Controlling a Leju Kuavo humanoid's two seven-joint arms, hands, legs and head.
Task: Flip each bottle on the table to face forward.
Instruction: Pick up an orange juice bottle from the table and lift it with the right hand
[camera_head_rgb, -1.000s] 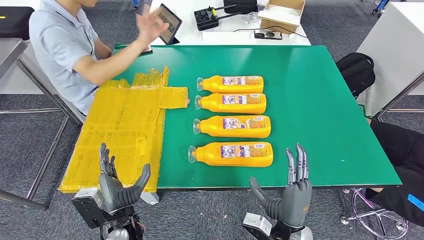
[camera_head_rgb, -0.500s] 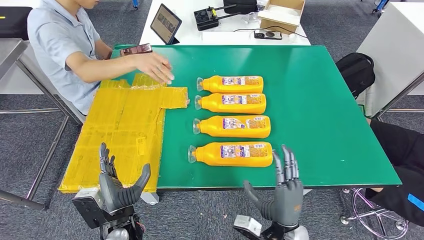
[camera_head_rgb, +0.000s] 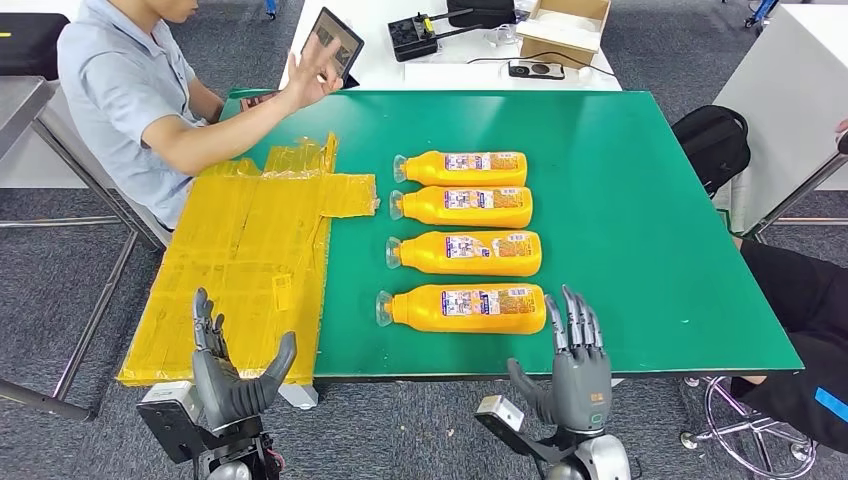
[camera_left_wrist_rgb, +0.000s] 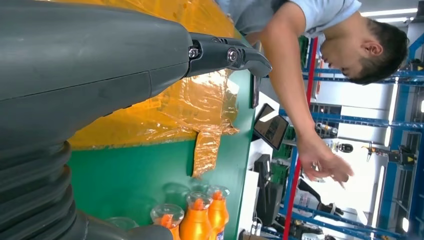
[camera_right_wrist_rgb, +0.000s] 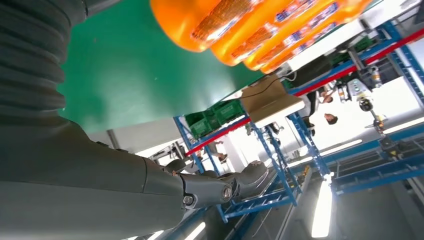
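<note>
Several orange bottles lie on their sides in a column on the green table (camera_head_rgb: 620, 190), clear caps pointing left. The nearest bottle (camera_head_rgb: 465, 308) is by the front edge, with another bottle (camera_head_rgb: 468, 253) behind it and the farthest bottle (camera_head_rgb: 463, 168) at the back. My right hand (camera_head_rgb: 577, 365) is raised with fingers spread, just in front of the table edge beside the nearest bottle's base, holding nothing. My left hand (camera_head_rgb: 227, 370) is open above the front edge near the left corner. The right wrist view shows the bottle bases (camera_right_wrist_rgb: 220, 22); the left wrist view shows their caps (camera_left_wrist_rgb: 192, 215).
A crinkled yellow plastic sheet (camera_head_rgb: 250, 260) covers the table's left side and overhangs it. A person (camera_head_rgb: 130, 95) sits at the far left with a hand raised near a tablet (camera_head_rgb: 335, 45). A black bag (camera_head_rgb: 712, 140) and chair stand to the right.
My right hand has moved left and forward toward the nearest bottle's base. The person's hand dropped to the yellow sheet, then rose again near the tablet. The bottles have not moved.
</note>
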